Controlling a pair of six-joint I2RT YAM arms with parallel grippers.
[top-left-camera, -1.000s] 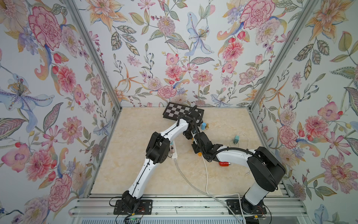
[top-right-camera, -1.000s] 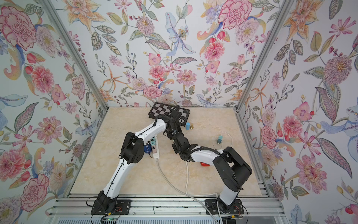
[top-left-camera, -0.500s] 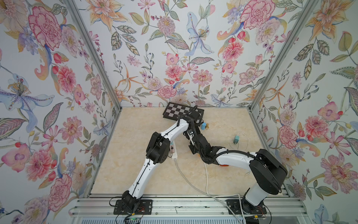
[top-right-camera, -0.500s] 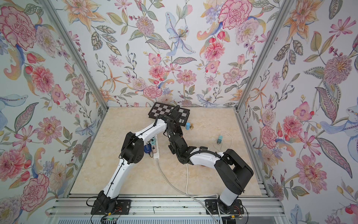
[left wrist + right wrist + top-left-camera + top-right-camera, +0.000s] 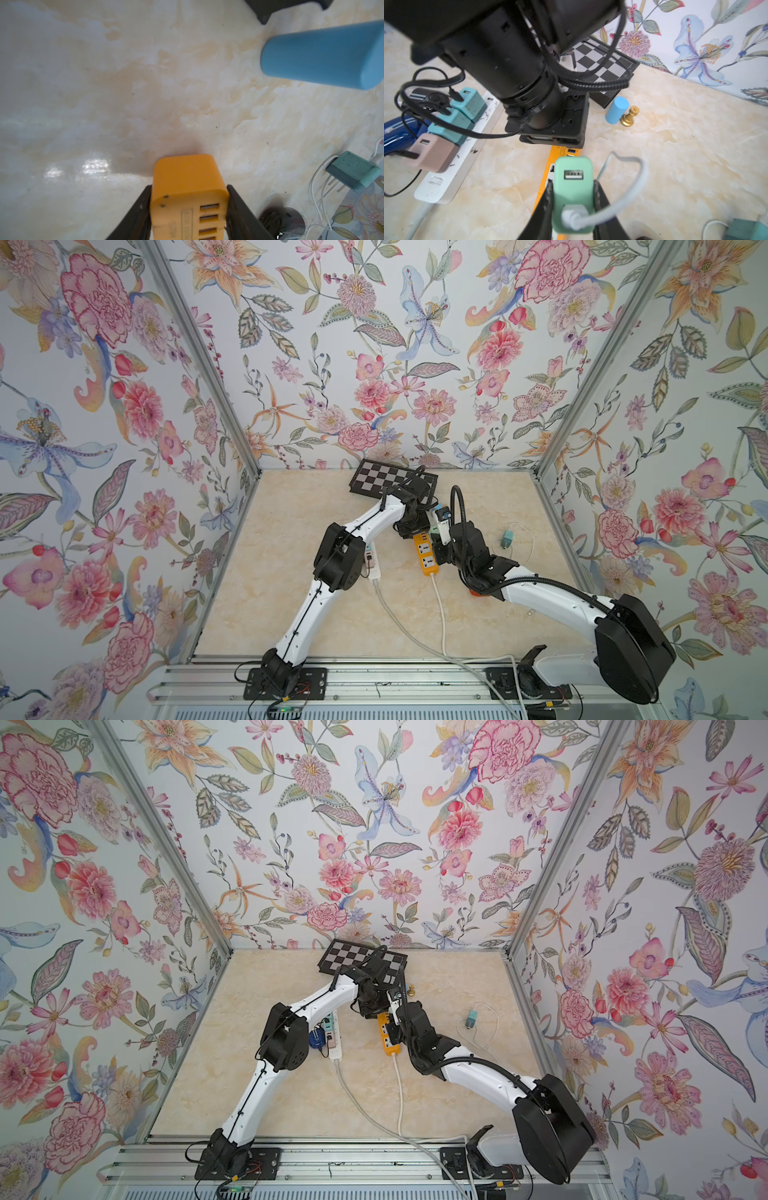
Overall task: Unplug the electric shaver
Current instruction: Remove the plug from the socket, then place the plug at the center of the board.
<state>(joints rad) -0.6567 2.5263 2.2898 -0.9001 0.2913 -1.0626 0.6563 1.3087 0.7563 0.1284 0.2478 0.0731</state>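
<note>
Floral wallpaper point(image 5: 374, 364) closes in three sides of the cream marble worktop point(image 5: 291, 593), with a metal rail point(image 5: 374, 676) along the front where both arms are mounted. The right end effector point(image 5: 573, 184) is clamped on a green plug point(image 5: 573, 166), one finger on each flank, with a white lead point(image 5: 633, 197) looping out of the plug's near end. The plug sits directly over the far end of the orange strip point(image 5: 426, 556). Its pins are clear of the strip, but from here I cannot tell which gadget is the shaver. The left end effector point(image 5: 189, 187) grips that same end of the strip across its width, so the two wrists crowd close together. Just beyond them stand a blue cylinder point(image 5: 616, 110) and a gold chess piece point(image 5: 630, 117), with a chessboard point(image 5: 386, 483) against the back wall. To the left lies a white strip point(image 5: 452, 172) carrying two teal adapters and a pink one amid black cords. A loose teal adapter point(image 5: 507, 538) and its cable lie near the right wall. Bare worktop opens beyond the white strip toward the left wall. Two cables cross the front area to the rail.
</note>
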